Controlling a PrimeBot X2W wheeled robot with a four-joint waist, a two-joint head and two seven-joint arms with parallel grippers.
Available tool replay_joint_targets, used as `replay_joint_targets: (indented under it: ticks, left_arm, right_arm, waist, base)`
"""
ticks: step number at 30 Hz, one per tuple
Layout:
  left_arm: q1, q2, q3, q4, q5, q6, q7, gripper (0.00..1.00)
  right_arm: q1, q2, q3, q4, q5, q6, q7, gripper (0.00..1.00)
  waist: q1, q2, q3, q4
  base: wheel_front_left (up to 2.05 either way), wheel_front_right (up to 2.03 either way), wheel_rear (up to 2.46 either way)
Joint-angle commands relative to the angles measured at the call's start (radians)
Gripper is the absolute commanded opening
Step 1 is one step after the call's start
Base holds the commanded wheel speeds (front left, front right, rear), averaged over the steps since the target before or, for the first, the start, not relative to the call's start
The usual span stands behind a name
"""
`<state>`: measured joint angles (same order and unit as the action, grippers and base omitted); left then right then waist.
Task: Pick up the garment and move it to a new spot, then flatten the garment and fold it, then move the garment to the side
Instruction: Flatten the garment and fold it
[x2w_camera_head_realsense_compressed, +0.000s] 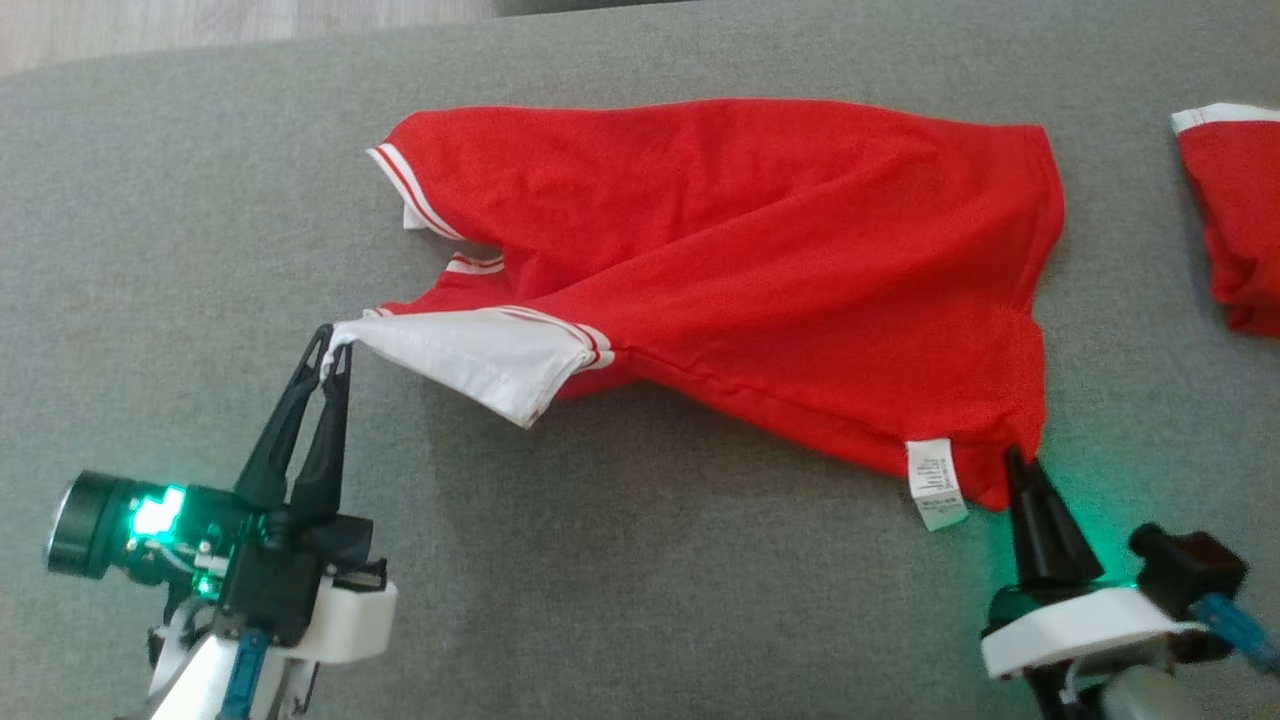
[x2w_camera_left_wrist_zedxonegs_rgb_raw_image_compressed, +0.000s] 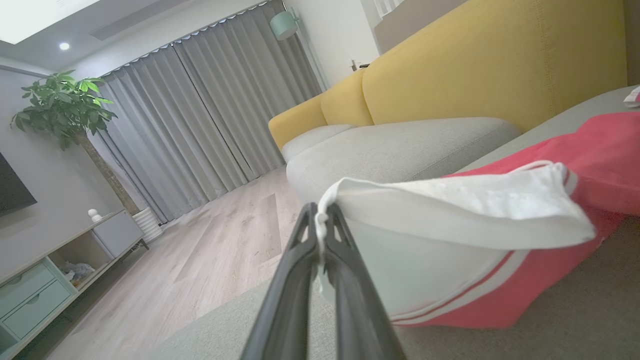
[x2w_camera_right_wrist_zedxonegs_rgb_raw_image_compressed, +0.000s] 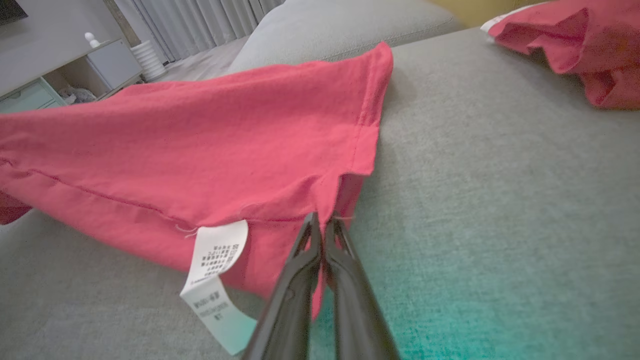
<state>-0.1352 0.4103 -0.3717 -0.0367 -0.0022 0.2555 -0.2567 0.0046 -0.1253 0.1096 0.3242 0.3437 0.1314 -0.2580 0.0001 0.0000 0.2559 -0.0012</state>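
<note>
Grey upholstery (x2w_camera_head_realsense_compressed: 640, 600) spreads across the head view, with a strip of pale wood floor (x2w_camera_head_realsense_compressed: 200, 25) at its far edge. On it the garment (x2w_camera_head_realsense_compressed: 750, 260) lies sideways, sleeves toward the robot's left and hem toward its right. From above the whole layout reads: the left gripper (x2w_camera_head_realsense_compressed: 335, 346) at the garment's near-left corner, the right gripper (x2w_camera_head_realsense_compressed: 1015, 460) at its near-right corner, and another red garment (x2w_camera_head_realsense_compressed: 1235, 220) with a white edge band lying well apart at the far right. The left wrist view adds the room beyond: grey curtains (x2w_camera_left_wrist_zedxonegs_rgb_raw_image_compressed: 200, 115), a leafy plant (x2w_camera_left_wrist_zedxonegs_rgb_raw_image_compressed: 60, 105), a yellow sofa back (x2w_camera_left_wrist_zedxonegs_rgb_raw_image_compressed: 475, 65). It also shows the left fingers (x2w_camera_left_wrist_zedxonegs_rgb_raw_image_compressed: 295, 280) pressed together on the cuff of the white sleeve (x2w_camera_left_wrist_zedxonegs_rgb_raw_image_compressed: 450, 200), which is lifted taut off the cushion. The right wrist view shows the right fingers (x2w_camera_right_wrist_zedxonegs_rgb_raw_image_compressed: 295, 290) closed on the hem corner, just beside the white care label (x2w_camera_right_wrist_zedxonegs_rgb_raw_image_compressed: 215, 270) hanging from the side seam. The garment is red jersey with white sleeves and red-and-white striped trim at the sleeve seams, its body creased in long diagonal folds.
</note>
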Motion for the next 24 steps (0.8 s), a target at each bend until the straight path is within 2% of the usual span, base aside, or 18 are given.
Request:
replay_joint_targets:
  ticks: [1, 6, 9, 12, 17, 20, 24]
  left_arm:
    - [-0.033, 0.028, 0.039, -0.032, -0.011, 0.009, -0.003, 0.00]
    - [-0.045, 0.025, 0.066, -0.072, -0.051, 0.008, -0.004, 0.00]
    - [-0.072, 0.052, 0.098, -0.133, -0.089, -0.022, -0.004, 0.00]
    - [-0.125, 0.103, 0.118, -0.195, -0.107, -0.072, 0.018, 0.00]
    - [-0.282, 0.211, 0.135, -0.292, -0.118, -0.183, 0.128, 0.00]
    - [-0.415, 0.272, 0.136, -0.328, -0.121, -0.261, 0.199, 0.00]
    - [-0.618, 0.306, 0.116, -0.331, -0.140, -0.339, 0.273, 0.00]
  right_arm:
    - [-0.015, -0.015, 0.009, -0.036, 0.006, -0.001, -0.004, 0.00]
    - [0.039, 0.002, -0.032, -0.110, 0.071, -0.001, -0.004, 0.00]
    - [0.050, -0.046, -0.032, -0.199, 0.118, -0.001, -0.002, 0.00]
    - [0.021, -0.153, -0.025, -0.327, 0.149, -0.001, 0.052, 0.00]
    - [-0.101, -0.350, -0.066, -0.549, 0.195, -0.001, 0.226, 0.00]
    - [-0.197, -0.464, -0.112, -0.610, 0.208, -0.001, 0.347, 0.00]
    - [-0.351, -0.571, -0.148, -0.615, 0.241, -0.001, 0.455, 0.00]
  waist:
    - [-0.0001, 0.0000, -0.004, 0.001]
    - [-0.0001, 0.0000, -0.053, -0.007]
    - [-0.0001, 0.0000, -0.088, -0.024]
    - [-0.0001, 0.0000, -0.123, -0.047]
    - [-0.0001, 0.0000, -0.180, -0.078]
    - [-0.0001, 0.0000, -0.201, -0.082]
    - [-0.0001, 0.0000, -0.204, -0.074]
  base:
    - [0.00, 0.00, 0.00]
    - [0.00, 0.00, 0.00]
    - [0.00, 0.00, 0.00]
    - [0.00, 0.00, 0.00]
    - [0.00, 0.00, 0.00]
    - [0.00, 0.00, 0.00]
    - [0.00, 0.00, 0.00]
